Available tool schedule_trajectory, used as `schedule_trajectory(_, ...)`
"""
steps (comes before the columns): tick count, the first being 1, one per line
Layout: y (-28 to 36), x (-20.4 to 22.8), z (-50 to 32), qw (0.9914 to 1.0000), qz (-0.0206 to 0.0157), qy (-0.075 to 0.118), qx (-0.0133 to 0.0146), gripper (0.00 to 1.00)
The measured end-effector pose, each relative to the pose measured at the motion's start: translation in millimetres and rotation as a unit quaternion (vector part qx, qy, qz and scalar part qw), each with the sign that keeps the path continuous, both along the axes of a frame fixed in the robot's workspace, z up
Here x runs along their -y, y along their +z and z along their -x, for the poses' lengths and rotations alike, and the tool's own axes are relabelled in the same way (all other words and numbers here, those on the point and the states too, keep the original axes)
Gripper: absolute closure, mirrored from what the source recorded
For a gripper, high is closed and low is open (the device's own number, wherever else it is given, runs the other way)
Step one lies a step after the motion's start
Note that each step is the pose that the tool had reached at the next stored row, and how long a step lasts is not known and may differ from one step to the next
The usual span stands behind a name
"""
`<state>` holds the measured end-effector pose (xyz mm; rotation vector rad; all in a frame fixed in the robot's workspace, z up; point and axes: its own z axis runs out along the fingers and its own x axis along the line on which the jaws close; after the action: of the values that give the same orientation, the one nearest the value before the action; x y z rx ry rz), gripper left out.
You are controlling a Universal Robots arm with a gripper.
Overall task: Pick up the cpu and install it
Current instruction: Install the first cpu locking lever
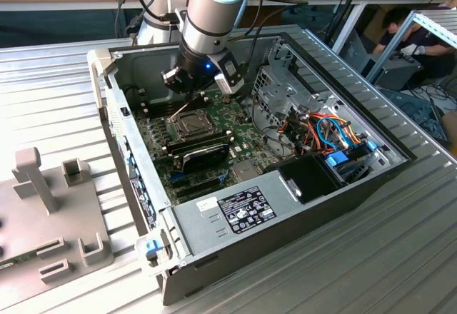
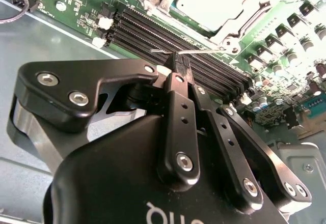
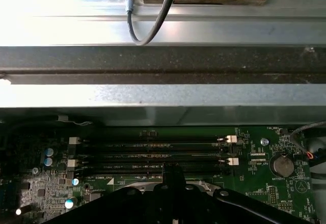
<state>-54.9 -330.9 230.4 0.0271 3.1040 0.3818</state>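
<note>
Above memory slots (image 3: 153, 155), closed gripper (image 2: 181, 66)

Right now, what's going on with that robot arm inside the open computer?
A robot arm has its gripper lowered inside an open computer case, over the motherboard. The fingers are closed together, with their tips at the thin wire lever beside the memory slots. The cpu, silvery top up, already sits in the socket under the metal frame.
</note>
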Motion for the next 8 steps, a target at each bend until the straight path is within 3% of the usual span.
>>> schedule_trajectory(8,-7.1,0.0,-2.5,1.00000,0.0000,0.000,0.0000,0.89)
